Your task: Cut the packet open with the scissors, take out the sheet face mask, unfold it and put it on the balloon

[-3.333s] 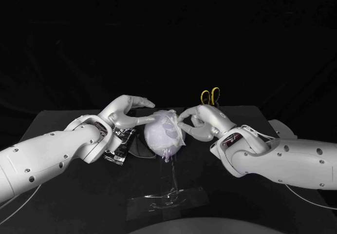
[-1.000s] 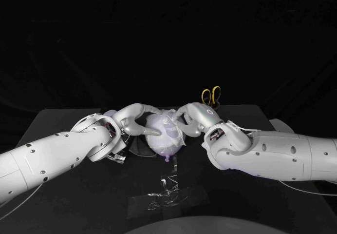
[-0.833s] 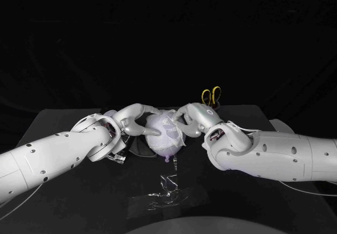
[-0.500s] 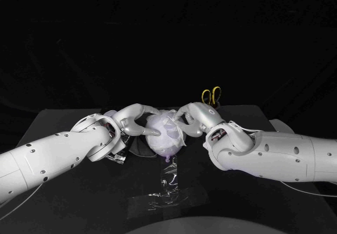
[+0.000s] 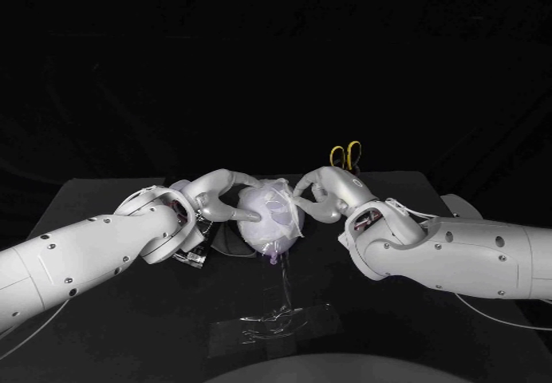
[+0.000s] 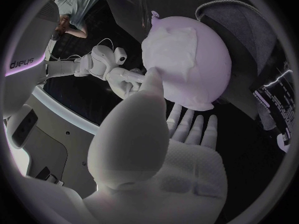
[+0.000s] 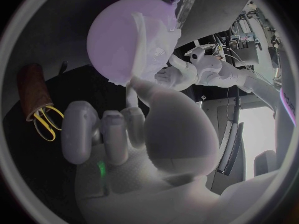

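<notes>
The head camera looks down over the matte black table [image 5: 92,193] from well back. Each wrist camera sits close behind its own silver hand, the left hand [image 6: 146,149] and the right hand [image 7: 149,134], facing past the fingers. All three share the pale lilac round balloon [image 5: 267,219] at the fingertips.

Balloon [image 5: 262,231]: smooth rubber, faint sheen. Mask [image 5: 281,204] on it: thin wrinkled cloth. Scissors [image 5: 345,155], 1 o'clock: glossy plastic handles. Film [image 5: 274,319], 6 o'clock: clear, crinkled, shiny. Table [image 5: 98,198]: matt black.
</notes>
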You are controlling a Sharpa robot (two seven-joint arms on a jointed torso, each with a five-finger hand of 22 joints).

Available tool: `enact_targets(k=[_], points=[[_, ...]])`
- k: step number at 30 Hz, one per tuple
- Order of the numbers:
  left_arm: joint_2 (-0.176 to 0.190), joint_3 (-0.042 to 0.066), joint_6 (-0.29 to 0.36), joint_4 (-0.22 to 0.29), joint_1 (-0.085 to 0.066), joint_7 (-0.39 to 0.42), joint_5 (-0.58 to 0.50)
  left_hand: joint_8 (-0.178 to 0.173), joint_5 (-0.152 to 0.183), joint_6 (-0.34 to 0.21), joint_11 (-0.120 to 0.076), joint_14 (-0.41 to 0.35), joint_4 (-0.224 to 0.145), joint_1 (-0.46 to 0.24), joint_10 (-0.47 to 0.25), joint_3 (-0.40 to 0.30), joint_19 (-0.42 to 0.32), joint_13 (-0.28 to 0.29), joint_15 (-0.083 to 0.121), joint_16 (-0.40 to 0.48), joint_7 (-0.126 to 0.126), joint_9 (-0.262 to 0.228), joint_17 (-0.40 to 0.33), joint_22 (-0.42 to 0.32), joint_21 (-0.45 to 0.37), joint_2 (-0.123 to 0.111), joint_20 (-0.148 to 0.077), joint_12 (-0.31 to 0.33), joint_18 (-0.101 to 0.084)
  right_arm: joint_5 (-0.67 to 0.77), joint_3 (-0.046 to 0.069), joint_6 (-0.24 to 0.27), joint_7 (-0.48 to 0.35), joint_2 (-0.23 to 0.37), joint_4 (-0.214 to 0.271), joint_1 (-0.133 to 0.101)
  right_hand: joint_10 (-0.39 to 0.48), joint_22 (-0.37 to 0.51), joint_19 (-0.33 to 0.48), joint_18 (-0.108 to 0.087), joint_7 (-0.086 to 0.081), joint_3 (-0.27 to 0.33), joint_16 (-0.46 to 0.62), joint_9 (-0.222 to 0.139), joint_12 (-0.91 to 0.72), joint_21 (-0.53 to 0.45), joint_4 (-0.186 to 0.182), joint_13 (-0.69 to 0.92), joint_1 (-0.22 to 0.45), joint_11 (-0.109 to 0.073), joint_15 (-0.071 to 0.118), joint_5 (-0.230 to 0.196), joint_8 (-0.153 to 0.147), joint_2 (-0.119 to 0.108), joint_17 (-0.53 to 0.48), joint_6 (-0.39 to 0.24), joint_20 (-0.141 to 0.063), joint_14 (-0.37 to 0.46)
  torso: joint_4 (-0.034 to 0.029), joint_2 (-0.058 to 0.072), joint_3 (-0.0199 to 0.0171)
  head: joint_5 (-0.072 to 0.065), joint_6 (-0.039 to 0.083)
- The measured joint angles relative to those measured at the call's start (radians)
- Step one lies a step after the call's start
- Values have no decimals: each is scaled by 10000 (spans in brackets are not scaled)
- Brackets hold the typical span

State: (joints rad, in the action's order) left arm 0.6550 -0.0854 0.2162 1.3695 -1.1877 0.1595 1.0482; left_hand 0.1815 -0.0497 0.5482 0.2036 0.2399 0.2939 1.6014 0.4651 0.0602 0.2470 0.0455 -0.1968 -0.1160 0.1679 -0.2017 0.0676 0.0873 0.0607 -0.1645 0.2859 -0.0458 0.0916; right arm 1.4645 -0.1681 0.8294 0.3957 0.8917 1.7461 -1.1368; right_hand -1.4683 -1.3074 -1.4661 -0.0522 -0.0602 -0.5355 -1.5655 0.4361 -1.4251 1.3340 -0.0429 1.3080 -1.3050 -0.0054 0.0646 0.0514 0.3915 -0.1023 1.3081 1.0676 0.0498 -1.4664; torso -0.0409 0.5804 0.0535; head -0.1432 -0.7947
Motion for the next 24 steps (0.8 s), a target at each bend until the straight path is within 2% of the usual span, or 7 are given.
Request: enact_targets(k=[14, 15, 17, 19, 23, 24], points=[[9, 1, -36, -7, 0, -35, -80, 0, 0, 0, 0, 0, 27, 0, 0, -28, -1, -1, 0, 0, 0, 4, -1, 10, 0, 0, 0, 0, -3, -839, 45, 8, -183, 157, -101, 0, 0, -7, 1, 0, 11, 1, -17, -3, 3, -1, 0, -2, -2, 0, -1, -19, 18, -3, -8, -20, -31, 0, -12, 2, 9, -20, 2], [11, 1, -38, -7, 0, -36, -85, 0, 0, 0, 0, 0, 27, 0, 0, -28, -1, -1, 0, 0, 0, 5, -1, 10, 0, 0, -1, 0, 9, -872, 47, 16, -204, 168, -99, 0, 0, -7, 1, 0, 4, 8, -17, 1, 9, -1, -8, -3, 77, 0, -1, -19, 18, -73, -8, -54, -31, 0, -12, 2, 12, -19, 2], [15, 1, -41, -7, 0, -39, -99, 0, 0, 0, 0, 0, 27, 0, 0, -28, 0, -1, 0, 0, 0, 5, -1, 10, 0, 0, 0, 0, 103, -935, 49, 50, -268, 181, -57, 0, 1, -7, 2, 0, -83, 120, -13, 33, 24, -19, -133, -5, 310, 0, -1, -13, 7, -160, -7, -253, -31, 0, -12, 2, 12, -14, 2], [16, 1, -43, -7, 0, -40, -109, 0, 0, 0, 0, 0, 28, 0, 0, -28, -1, -1, 0, 0, 0, 5, -1, 10, 0, 0, 0, 0, 103, -965, 50, 103, -344, 180, 16, 0, 19, -7, 2, 0, -205, 212, -11, -66, 88, -58, -323, -8, 536, 23, -1, -12, -179, -249, -7, -488, -31, 1, -12, 2, 12, -10, 5], [15, 0, -49, -5, 0, -42, -130, 0, 0, 0, 0, 0, 27, 38, 0, -28, -1, -1, 0, 0, 0, 8, -1, 10, 0, 38, 0, 0, 102, -963, 57, 287, -557, 154, 212, 0, 35, -6, 11, 0, -455, 486, -10, -282, 143, -100, -655, -8, 965, 275, -203, -12, -534, -443, -6, -875, -15, 17, -12, 2, 9, -4, 19], [14, 0, -50, -5, 0, -42, -136, 0, 0, 0, 0, 0, 27, 38, 0, -28, -1, -1, 0, 0, 0, 8, -1, 9, 0, 38, 0, 0, 103, -945, 59, 342, -616, 140, 250, 0, 33, -6, 18, 0, -490, 548, -9, -316, 143, -116, -717, -7, 1057, 291, -209, -12, -591, -450, -5, -911, 33, 11, -12, 2, 8, -4, 19]])
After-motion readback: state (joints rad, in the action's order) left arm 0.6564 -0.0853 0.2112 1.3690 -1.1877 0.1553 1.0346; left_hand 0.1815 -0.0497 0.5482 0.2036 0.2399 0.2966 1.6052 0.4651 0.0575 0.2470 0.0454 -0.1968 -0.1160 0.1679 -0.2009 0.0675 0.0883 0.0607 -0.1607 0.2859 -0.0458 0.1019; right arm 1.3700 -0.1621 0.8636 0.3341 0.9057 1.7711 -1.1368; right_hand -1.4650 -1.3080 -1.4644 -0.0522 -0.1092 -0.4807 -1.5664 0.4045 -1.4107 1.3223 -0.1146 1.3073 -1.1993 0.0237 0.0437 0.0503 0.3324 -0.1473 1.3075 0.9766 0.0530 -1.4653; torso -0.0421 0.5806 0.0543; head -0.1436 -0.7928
